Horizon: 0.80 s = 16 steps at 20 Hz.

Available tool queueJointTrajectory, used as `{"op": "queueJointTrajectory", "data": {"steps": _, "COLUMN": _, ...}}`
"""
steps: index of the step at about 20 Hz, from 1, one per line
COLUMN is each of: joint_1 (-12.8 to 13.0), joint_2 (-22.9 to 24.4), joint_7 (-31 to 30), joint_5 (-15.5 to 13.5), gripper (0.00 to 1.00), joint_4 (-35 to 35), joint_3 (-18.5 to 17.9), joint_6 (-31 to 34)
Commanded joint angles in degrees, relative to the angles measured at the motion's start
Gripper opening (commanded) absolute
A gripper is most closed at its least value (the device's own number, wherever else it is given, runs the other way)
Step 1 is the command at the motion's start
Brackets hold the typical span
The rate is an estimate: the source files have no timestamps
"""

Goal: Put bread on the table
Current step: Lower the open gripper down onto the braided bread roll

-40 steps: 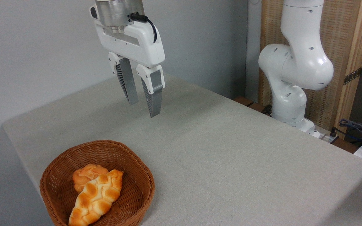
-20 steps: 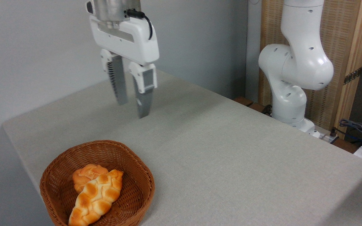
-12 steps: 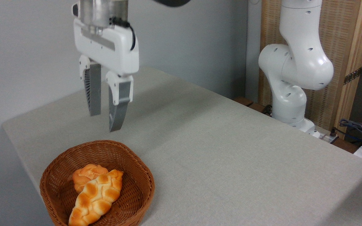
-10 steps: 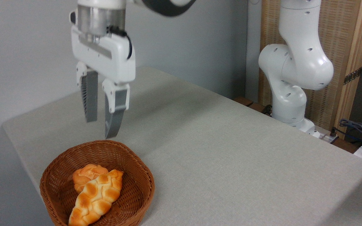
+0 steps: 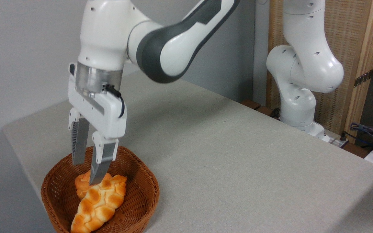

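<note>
Grey cloth table (image 5: 238, 155), basket (image 5: 144, 181) near its left corner. Bread (image 5: 99, 202) inside, leaning on bun (image 5: 82, 184). Gripper (image 5: 85, 174) parted, empty, low over both. Risk: wrong pick of bun, or snag on wicker rim.

Soft, even indoor light, sharp focus throughout, with only faint shadows across the table (image 5: 238, 155).

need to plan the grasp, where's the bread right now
The bread lies in the basket at the lower left, leaning against the bun, just below the open gripper.
</note>
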<state>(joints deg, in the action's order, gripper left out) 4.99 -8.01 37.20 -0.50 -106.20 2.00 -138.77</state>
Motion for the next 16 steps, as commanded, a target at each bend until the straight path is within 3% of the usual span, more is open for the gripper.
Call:
{"op": "queueJointTrajectory", "data": {"steps": 1, "joint_1": -0.33, "joint_2": -0.42, "joint_7": 0.33, "joint_5": 0.49, "gripper": 1.0, "joint_4": -0.59, "joint_3": -0.59, "joint_6": -1.76}}
{"op": "queueJointTrajectory", "data": {"steps": 5, "joint_1": -1.12, "joint_2": -1.83, "joint_7": 0.33, "joint_5": 5.85, "gripper": 1.0, "joint_4": -0.76, "joint_3": -0.68, "joint_6": -2.46}}
{"op": "queueJointTrajectory", "data": {"steps": 16, "joint_1": -1.39, "joint_2": -2.97, "joint_7": 0.68, "joint_5": 6.39, "gripper": 1.0, "joint_4": -1.11, "joint_3": -0.68, "joint_6": -3.08}}
